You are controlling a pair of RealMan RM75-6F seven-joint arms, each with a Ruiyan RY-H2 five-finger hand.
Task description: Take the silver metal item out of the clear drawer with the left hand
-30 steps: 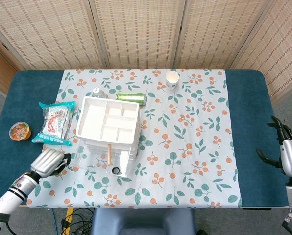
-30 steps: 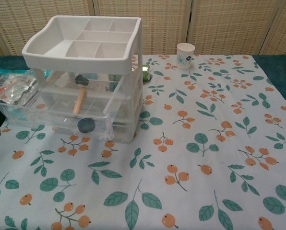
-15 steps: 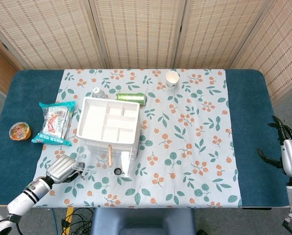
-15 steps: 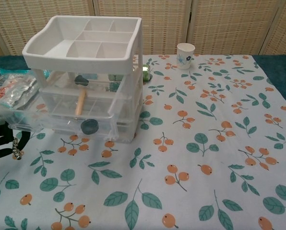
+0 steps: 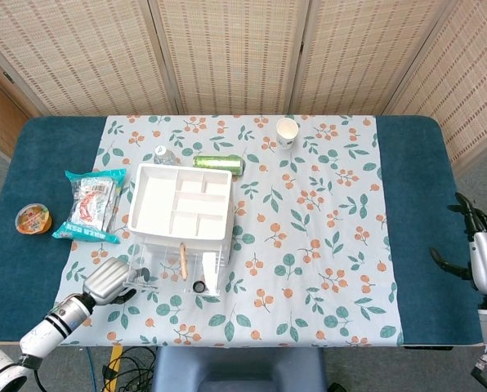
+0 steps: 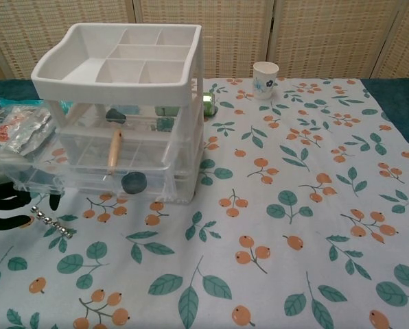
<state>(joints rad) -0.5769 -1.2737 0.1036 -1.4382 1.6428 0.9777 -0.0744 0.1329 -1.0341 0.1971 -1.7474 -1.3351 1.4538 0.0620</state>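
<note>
The white organizer (image 5: 180,204) stands at the left of the floral cloth, and its clear drawer (image 6: 88,178) is pulled out toward me. Inside the drawer lie a wooden stick (image 6: 114,147) and a dark round piece (image 6: 133,181). The silver metal item (image 6: 51,223), a short beaded chain, is outside the drawer, just above the cloth at its front left corner. My left hand (image 5: 109,279) holds one end of it between its dark fingers (image 6: 16,205). My right hand (image 5: 484,261) rests far off at the table's right edge with its fingers apart, holding nothing.
A snack bag (image 5: 92,204) and an orange-lidded cup (image 5: 33,218) lie left of the organizer. Behind it are a green can (image 5: 219,162) and a small bottle (image 5: 163,153). A paper cup (image 5: 287,131) stands at the back middle.
My left hand has moved right, from beside the drawer to its front left corner, carrying the silver item. The item has come further into the chest view and now stretches out low over the cloth.
</note>
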